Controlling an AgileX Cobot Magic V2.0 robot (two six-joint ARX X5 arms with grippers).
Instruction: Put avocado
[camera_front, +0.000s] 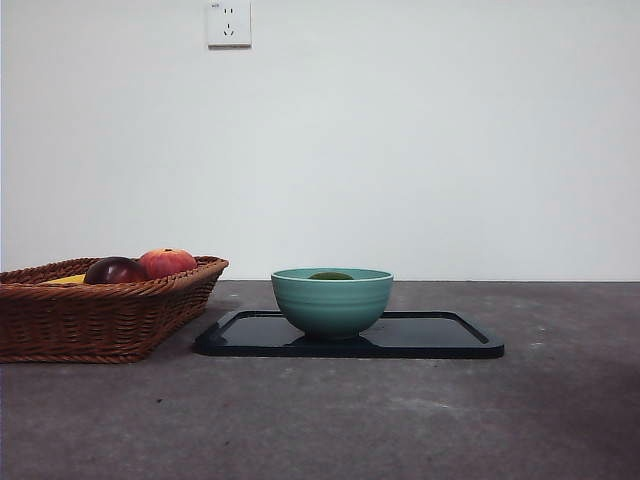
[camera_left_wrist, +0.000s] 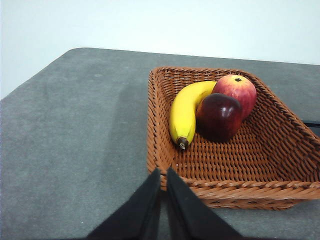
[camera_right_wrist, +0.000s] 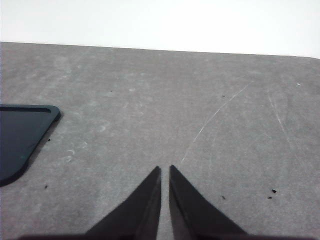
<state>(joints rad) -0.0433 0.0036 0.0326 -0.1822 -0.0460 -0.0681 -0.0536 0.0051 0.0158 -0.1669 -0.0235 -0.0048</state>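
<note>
The avocado is sitting inside the teal bowl on the black tray, apparently delivered; the left gripper is waiting closed and empty beside the wicker basket, the right gripper likewise pinched shut over bare table, well away from the fruit

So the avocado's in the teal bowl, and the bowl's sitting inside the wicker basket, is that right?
Not quite. The avocado is in the bowl, but the bowl stands on the black tray, beside the basket, not inside it. The front view shows this.
</note>
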